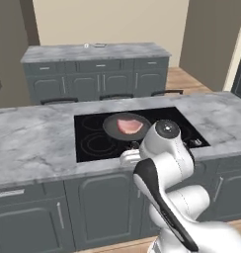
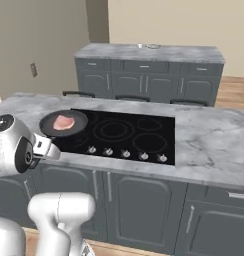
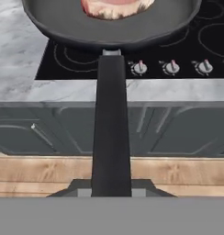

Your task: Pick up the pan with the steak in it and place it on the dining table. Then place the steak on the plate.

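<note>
While the pan [image 3: 114, 20] was held by its long handle, the first step of the task — carrying it to the dining table — was judged to be in hand. The gripper [image 3: 111, 190] was seen clenched on the end of the handle in the hand view, with the pan's bowl stretched out ahead of it above the near edge of the cooktop [image 1: 137, 131]. The steak [image 1: 129, 126] was seen lying flat inside the pan, roughly in its middle. Whether the pan was resting on the glass or was raised just clear of it could not be told for certain, though the hand view suggested a lift. The dining table [image 1: 93, 52] was taken to be the marble-topped unit beyond the counter [image 1: 33, 143]. For the next move, the pan would need to be kept level — so that the steak was not tipped out — and the base would probably have to be driven round the counter.
</note>
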You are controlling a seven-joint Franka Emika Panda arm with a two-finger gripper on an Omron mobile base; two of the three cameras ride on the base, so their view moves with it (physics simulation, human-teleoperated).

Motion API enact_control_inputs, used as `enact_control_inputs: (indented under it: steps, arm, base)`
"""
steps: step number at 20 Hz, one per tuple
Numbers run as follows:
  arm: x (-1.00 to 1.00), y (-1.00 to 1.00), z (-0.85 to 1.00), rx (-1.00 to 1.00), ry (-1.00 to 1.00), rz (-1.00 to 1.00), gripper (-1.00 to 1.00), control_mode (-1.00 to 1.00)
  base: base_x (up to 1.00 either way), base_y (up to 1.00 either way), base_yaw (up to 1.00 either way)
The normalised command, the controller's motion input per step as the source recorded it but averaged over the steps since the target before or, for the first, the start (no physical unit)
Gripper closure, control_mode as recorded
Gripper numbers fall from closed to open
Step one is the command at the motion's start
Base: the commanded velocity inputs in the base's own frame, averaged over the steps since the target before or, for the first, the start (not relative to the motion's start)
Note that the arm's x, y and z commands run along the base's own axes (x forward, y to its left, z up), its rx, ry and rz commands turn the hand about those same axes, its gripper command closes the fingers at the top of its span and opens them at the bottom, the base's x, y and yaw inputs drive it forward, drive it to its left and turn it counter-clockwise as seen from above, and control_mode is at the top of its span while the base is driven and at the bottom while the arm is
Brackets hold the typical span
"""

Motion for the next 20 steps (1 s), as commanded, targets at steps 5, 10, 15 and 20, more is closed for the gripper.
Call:
enact_control_inputs:
  steps: [5,10,15,20]
  arm:
    - [0.0,0.0,0.0,0.0,0.0,0.0,1.0,1.0]
    - [0.0,0.0,0.0,0.0,0.0,0.0,1.0,1.0]
    - [0.0,0.0,0.0,0.0,0.0,0.0,1.0,1.0]
    - [0.0,0.0,0.0,0.0,0.0,0.0,1.0,1.0]
  base:
    - [-0.3,-0.77,-0.13]
    - [-0.01,-1.0,-0.14]
    - [0.0,-1.0,-0.12]
    - [0.04,-1.0,-0.1]
